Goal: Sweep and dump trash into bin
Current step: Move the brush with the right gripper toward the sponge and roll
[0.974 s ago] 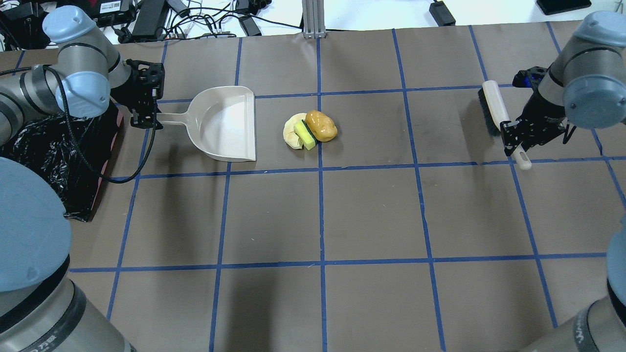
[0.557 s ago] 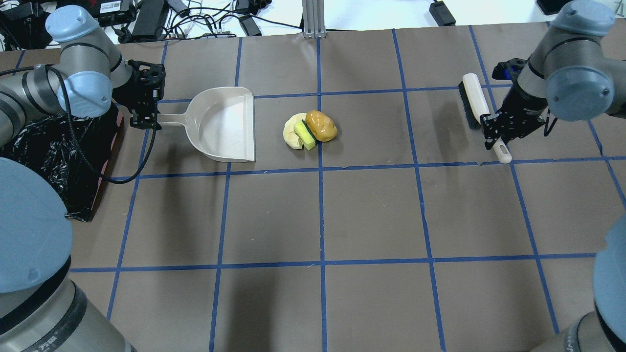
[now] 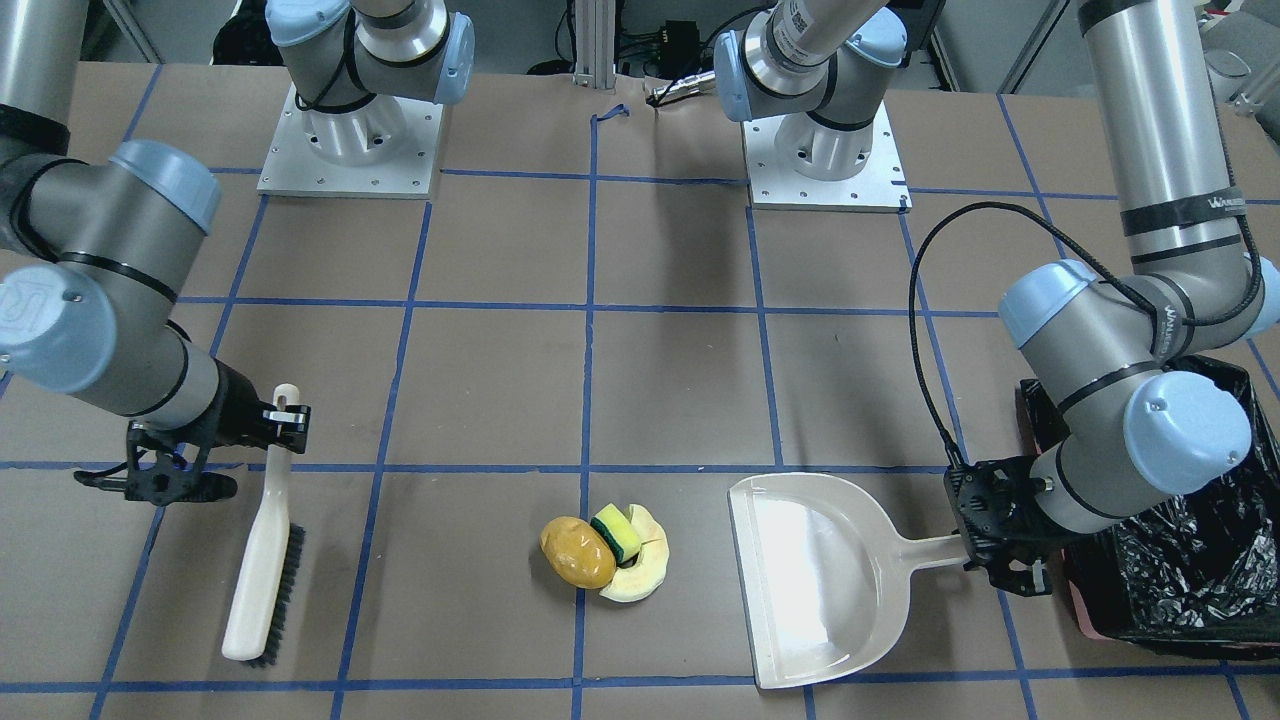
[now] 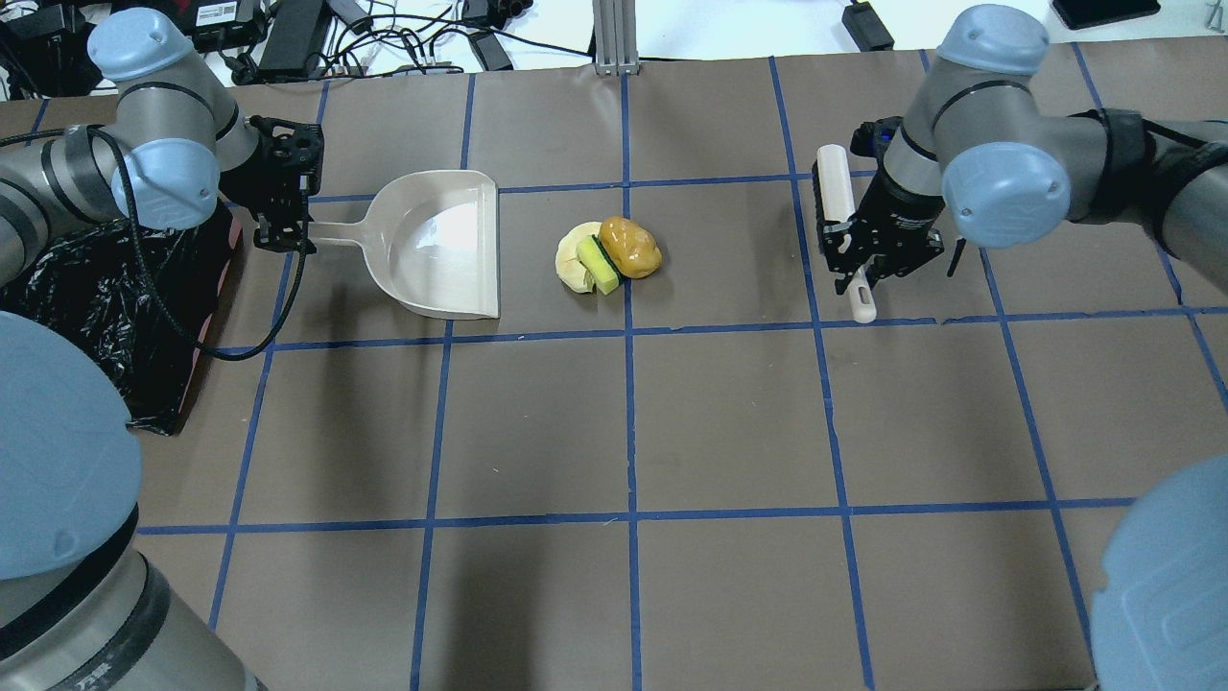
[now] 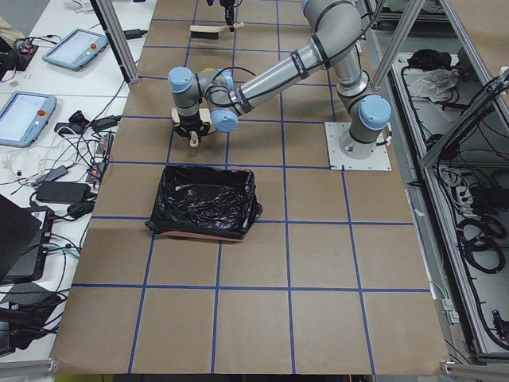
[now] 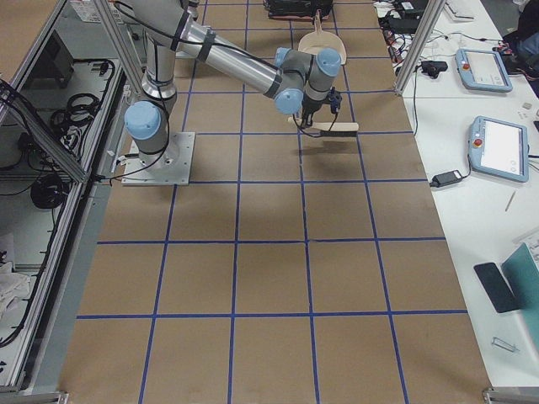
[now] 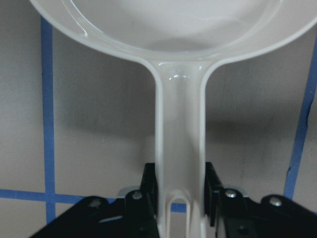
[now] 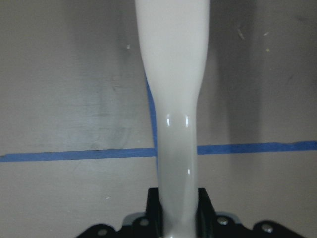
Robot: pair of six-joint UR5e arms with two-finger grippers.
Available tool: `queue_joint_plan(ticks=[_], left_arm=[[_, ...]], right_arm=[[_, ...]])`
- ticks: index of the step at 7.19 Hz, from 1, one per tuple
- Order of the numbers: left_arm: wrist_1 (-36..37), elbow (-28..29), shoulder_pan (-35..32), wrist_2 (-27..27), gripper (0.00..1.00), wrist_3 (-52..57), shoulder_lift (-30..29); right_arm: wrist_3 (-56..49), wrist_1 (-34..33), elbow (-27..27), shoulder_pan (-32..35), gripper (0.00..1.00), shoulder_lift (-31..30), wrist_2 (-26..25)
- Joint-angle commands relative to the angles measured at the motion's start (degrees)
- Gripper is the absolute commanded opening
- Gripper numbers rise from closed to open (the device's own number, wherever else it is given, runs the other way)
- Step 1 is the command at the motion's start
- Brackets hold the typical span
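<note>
The trash lies in one pile mid-table: a glossy yellow-brown lump (image 4: pixel 630 247), a yellow sponge piece with a dark green face (image 4: pixel 599 266) and a pale curved slice (image 4: pixel 574 257). My left gripper (image 4: pixel 283 233) is shut on the handle of the beige dustpan (image 4: pixel 441 245), whose open mouth faces the pile from its left. My right gripper (image 4: pixel 857 264) is shut on the handle of a white brush (image 4: pixel 837 197), held to the right of the pile and apart from it. The bin (image 4: pixel 96 288), lined with a black bag, stands at the left edge behind the dustpan.
Cables and power bricks (image 4: pixel 384 29) lie beyond the table's far edge, beside an aluminium post (image 4: pixel 614 38). The two arm bases (image 3: pixel 350 140) stand at the robot's side. Blue tape lines grid the brown table (image 4: pixel 729 422).
My right arm has carried the brush leftward, closer to the trash pile. The left gripper, the dustpan and the trash have not moved.
</note>
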Motion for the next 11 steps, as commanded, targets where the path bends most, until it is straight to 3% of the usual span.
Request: queue_joint_plan(ticks=[1,5,8,11], left_arm=[[-0.09,0.0,-0.2,0.0,0.12,-0.61,0.44],[-0.09,0.62,-2.31,1.32,0.12,-0.7,0.09],[-0.09,0.62,-2.31,1.23,0.12,-0.79,0.01],[-0.09,0.7,-2.31,1.32,0.12,-0.88,-0.34]], right_arm=[[8.6,-0.04,0.04,4.6,0.0,0.22,1.64],[21.0,-0.21,0.04,12.78,0.0,0.48,4.36],[24.61,-1.44,0.04,16.73,0.0,1.62,5.67],[29.62,-6.44,-0.92,20.07,0.0,3.9,5.77]])
